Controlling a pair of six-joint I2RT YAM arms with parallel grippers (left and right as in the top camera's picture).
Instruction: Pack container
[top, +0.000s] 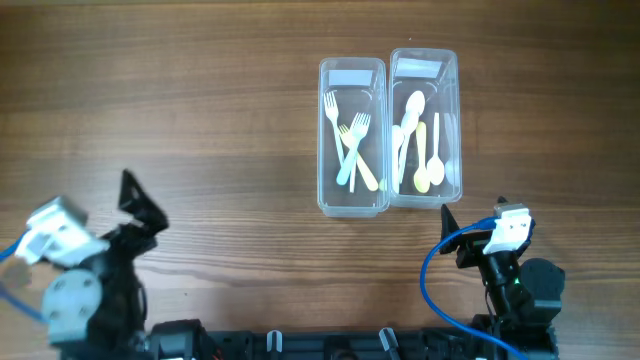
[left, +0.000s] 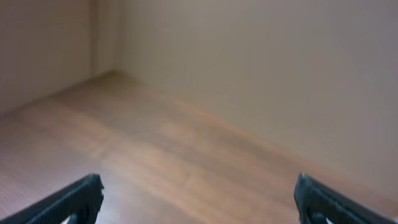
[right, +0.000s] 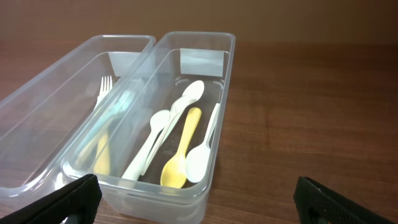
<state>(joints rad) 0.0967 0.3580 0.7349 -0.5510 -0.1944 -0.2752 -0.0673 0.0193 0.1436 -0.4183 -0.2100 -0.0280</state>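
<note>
well, both pairs of fingers are spread wide and pinch nothing. the right fingers (right: 339, 202) show as two dark tips at the low corners of the right wrist view, with bare air between them. straight ahead of them, near, stands the spoon container (right: 158, 198) — a long, clear plastic box with an open top. inside it lie several white spoons (right: 200, 157) and one yellow spoon (right: 181, 152), all along the length of the box. touching its side, a bit further off to the left of the right fingers, is the fork container (right: 37, 127), the same kind of box. it holds a few forks (top: 350, 145), one of them yellow, crossed over each other. both boxes rest flat on the wooden surface (top: 180, 100). the left fingers (left: 73, 200) are wide apart too — ahead of them lie the surface and a plain beige wall (left: 280, 74). seen from above, the left fingers are well apart from both boxes, and the fork container is the nearer one to them. a blue cable (top: 432, 275) bends beside the right arm.
</note>
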